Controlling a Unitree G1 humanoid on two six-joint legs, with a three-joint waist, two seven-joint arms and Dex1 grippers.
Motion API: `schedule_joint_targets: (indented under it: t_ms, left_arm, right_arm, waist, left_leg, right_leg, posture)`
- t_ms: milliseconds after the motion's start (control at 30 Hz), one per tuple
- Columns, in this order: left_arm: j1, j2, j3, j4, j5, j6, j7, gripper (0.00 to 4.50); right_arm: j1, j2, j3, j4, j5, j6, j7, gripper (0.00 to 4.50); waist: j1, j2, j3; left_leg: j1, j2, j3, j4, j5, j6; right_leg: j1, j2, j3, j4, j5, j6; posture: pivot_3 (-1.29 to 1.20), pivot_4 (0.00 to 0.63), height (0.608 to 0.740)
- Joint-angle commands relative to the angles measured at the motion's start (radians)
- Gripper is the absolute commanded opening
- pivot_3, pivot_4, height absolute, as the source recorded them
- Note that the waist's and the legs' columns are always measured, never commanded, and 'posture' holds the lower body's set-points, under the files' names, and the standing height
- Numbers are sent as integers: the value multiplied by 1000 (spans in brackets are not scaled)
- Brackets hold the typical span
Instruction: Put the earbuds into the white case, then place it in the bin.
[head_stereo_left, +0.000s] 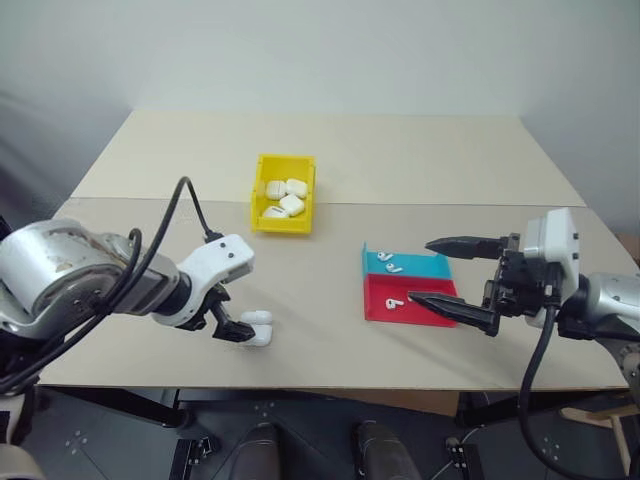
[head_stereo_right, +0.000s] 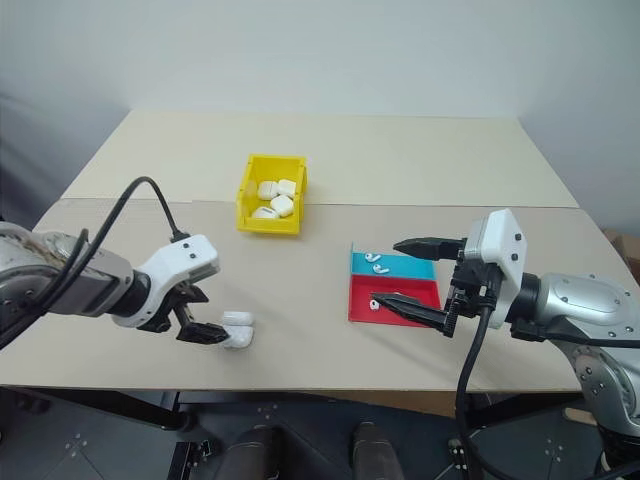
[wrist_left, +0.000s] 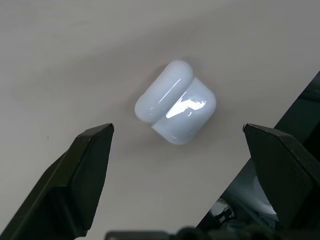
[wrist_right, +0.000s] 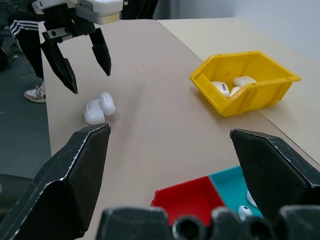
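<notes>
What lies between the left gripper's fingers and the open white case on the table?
Nothing: in the left wrist view the left gripper hangs open above the white case, and only bare table shows between its fingers and the case.

White case open on table, earbuds in tray, yellow bin

Left gripper pointed steeply down at near left, fingers spread wide. Right gripper hung near level at right, aimed leftward, fingers apart.
</notes>
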Motion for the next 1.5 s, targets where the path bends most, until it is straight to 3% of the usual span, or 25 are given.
schedule_joint_targets:
  t_ms: [33,133,233,400,633,733,967,1267,1500]
  left_arm:
    - [65,-87,147,-98,-6,-19,82,4500]
    - [158,-144,255,-194,11,-72,114,4500]
    - [226,-136,286,-243,20,-157,56,3913]
    - [225,-128,225,-215,-18,-164,-51,2271]
    - [160,-217,55,-128,54,-97,-28,27]
    - [96,-271,-27,-35,87,-25,-4,27]
    - [35,-265,-197,51,168,3,6,27]
    - [26,-259,-238,69,260,2,-21,27]
    - [20,-171,-286,79,346,-49,-80,27]
  right_arm:
    - [0,-7,-29,-27,19,-3,1,4463]
    - [3,-6,-31,-32,29,0,0,4463]
    - [9,-7,-33,-29,28,-1,1,4500]
    - [9,-3,-29,-35,28,-1,-8,4500]
    - [22,1,-36,-46,31,0,-22,4500]
    - [37,6,-47,-63,33,6,-47,4500]
    - [66,0,-66,-86,49,8,-71,4500]
    - [65,-7,-64,-89,62,8,-82,4500]
    - [71,-6,-62,-95,66,8,-87,4500]
  waist:
    - [1,0,0]
    - [-2,0,0]
    - [-1,0,0]
    - [3,0,0]
    - [2,0,0]
    - [-1,0,0]
    - [-2,0,0]
    - [0,0,0]
    - [-3,0,0]
  left_leg:
    - [0,0,0,0,0,0]
    - [0,0,0,0,0,0]
    - [1,0,0,0,0,0]
    - [2,-1,0,1,0,0]
    - [1,-1,0,1,0,0]
    - [1,-1,0,1,0,0]
    - [0,-2,-1,1,0,0]
    - [1,-2,-1,1,0,0]
    - [2,-1,-1,1,0,0]
  right_leg:
    - [0,0,0,0,0,0]
    - [1,0,0,0,0,0]
    - [1,0,0,1,0,-1]
    - [2,0,0,0,0,-1]
    - [2,-1,0,-1,0,-1]
    - [2,0,0,-1,0,-1]
    - [1,0,1,-1,0,0]
    - [2,0,1,0,0,0]
    - [2,0,1,0,0,-1]
  posture:
    - [0,150,740]
    - [0,150,740]
    - [0,150,740]
    - [0,150,740]
    - [0,150,740]
    - [0,150,740]
    - [0,150,740]
    - [0,150,740]
    - [0,150,740]
